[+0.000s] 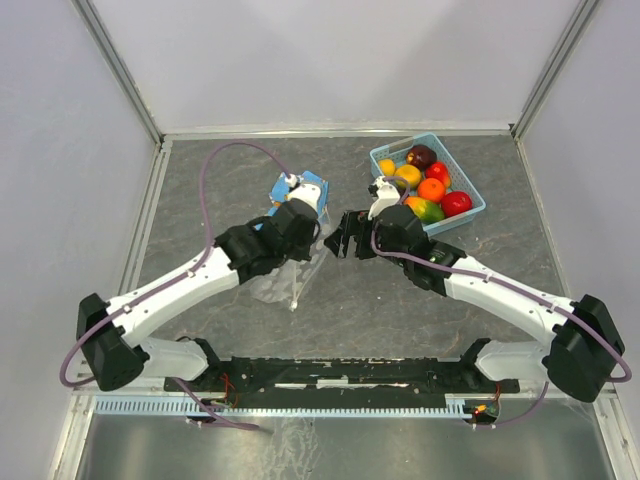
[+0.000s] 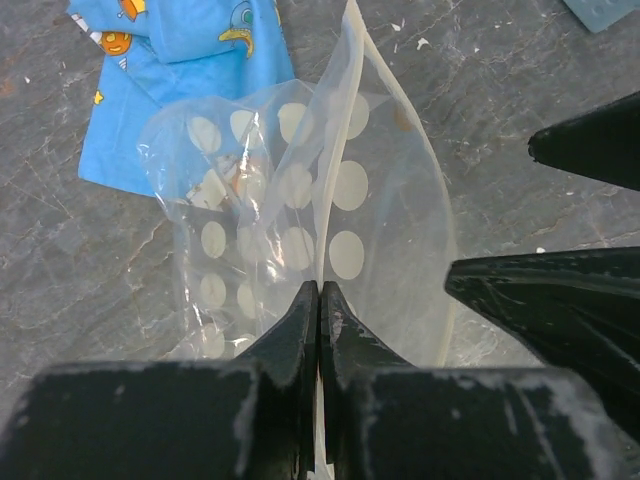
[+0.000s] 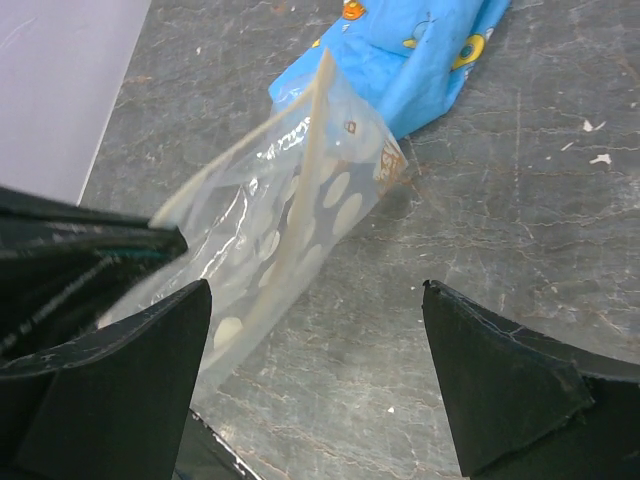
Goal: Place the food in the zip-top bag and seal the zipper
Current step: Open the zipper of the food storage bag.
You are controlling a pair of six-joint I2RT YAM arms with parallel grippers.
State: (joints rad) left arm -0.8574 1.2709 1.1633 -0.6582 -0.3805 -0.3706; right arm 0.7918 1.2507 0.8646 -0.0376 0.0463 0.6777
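Tool on the left (image 2: 320, 292) pinches the clear dotted plastic zip-top bag (image 2: 385, 230), probably propping its mouth open; right tool (image 3: 315, 290) gapes, empty.

- Top external view: high above and behind the arms, looking steeply down on the whole table (image 1: 340, 310); arm bases (image 1: 105, 350) at the bottom corners, basket (image 1: 475, 210) at upper right
- Left wrist view: looks along the left gripper (image 2: 320, 292), bottom centre, very near the zip-top bag (image 2: 390, 220) filling mid-frame; blue cloth (image 2: 170, 90) at upper left
- Right wrist view: looks low across the table between the fingers of the right gripper (image 3: 315, 290), in the lower corners; bag left of centre, cloth at top
- Shared: all three show the bag and cloth; each wrist view catches the other gripper at one edge
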